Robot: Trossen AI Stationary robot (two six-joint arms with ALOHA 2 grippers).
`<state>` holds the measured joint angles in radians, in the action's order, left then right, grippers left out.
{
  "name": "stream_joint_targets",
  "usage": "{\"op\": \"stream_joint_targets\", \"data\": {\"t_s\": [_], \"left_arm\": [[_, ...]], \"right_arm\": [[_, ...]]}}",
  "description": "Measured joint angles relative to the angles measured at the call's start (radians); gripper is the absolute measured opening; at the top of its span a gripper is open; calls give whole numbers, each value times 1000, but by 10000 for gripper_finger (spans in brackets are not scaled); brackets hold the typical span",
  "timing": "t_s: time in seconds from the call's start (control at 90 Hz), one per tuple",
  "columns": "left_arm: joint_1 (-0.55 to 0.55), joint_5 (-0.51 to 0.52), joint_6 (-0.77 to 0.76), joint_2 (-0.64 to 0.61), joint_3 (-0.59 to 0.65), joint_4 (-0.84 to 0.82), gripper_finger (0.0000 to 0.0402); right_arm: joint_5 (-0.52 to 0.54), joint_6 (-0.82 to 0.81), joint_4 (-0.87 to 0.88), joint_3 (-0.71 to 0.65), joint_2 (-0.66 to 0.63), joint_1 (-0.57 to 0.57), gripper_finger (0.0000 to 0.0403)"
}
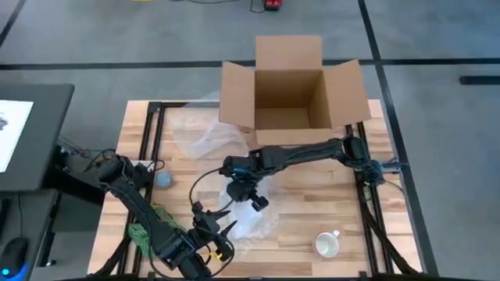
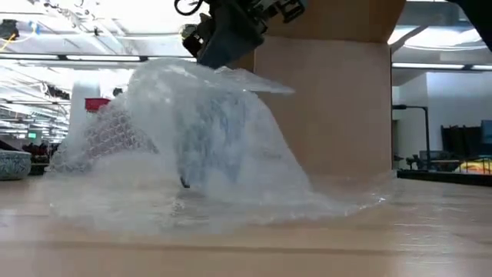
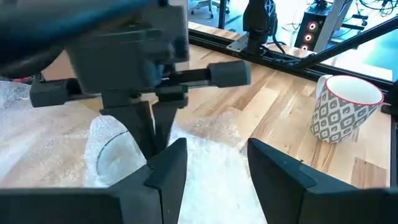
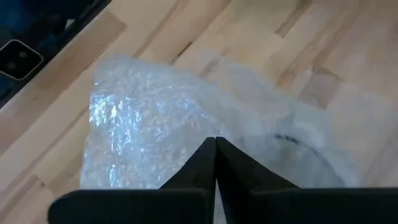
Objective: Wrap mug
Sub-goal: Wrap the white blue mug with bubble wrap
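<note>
Mug [image 1: 328, 244] stands upright near the front right corner of the surface [image 1: 297, 187], well apart from the wrap — another mug is already under it, so wrapping proper has begun, by my reading.

Cardboard box [image 1: 293, 94], flaps open, sits at the far edge, mouth up; likely waiting to receive the wrapped piece.

Bubble wrap sheet [image 1: 250, 215] lies mid-surface toward the front, between the two arms. Low view shows it tented into a hump, one part lifted off the wood. A second crumple of clear plastic [image 1: 199, 133] lies nearer the box, left of it.

Right pincer [image 1: 242, 191] reaches in from the right side, above the sheet. Right wrist view shows its fingers [image 4: 214, 158] pressed together on top of the bubble wrap sheet.

Left pincer [image 1: 215, 230] hovers at the front edge just beside the sheet, fingers [image 3: 168, 171] spread, grasping nothing; mug visible beyond it in the left wrist view.

Small grey-blue object [image 1: 163, 179] at left, identity unclear.
</note>
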<state>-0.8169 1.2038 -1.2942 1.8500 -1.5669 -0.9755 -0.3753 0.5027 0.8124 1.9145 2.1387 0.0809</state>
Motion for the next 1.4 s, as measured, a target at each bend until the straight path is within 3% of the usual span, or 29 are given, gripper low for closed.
{"op": "stream_joint_targets", "data": {"t_s": [0.322, 0.822, 1.189, 1.4], "left_arm": [[0, -4, -2, 0, 0, 2, 148], [0, -5, -5, 0, 0, 21, 148], [0, -7, 29, 0, 0, 59, 148], [-17, -109, 30, 0, -1, 63, 148]], "right_arm": [[-8, -33, -34, 2, 12, -23, 0], [11, -87, -183, -184, 23, -77, 0], [49, -79, -73, -134, 12, -32, 0], [77, -50, 51, -39, 8, 4, 0]]}}
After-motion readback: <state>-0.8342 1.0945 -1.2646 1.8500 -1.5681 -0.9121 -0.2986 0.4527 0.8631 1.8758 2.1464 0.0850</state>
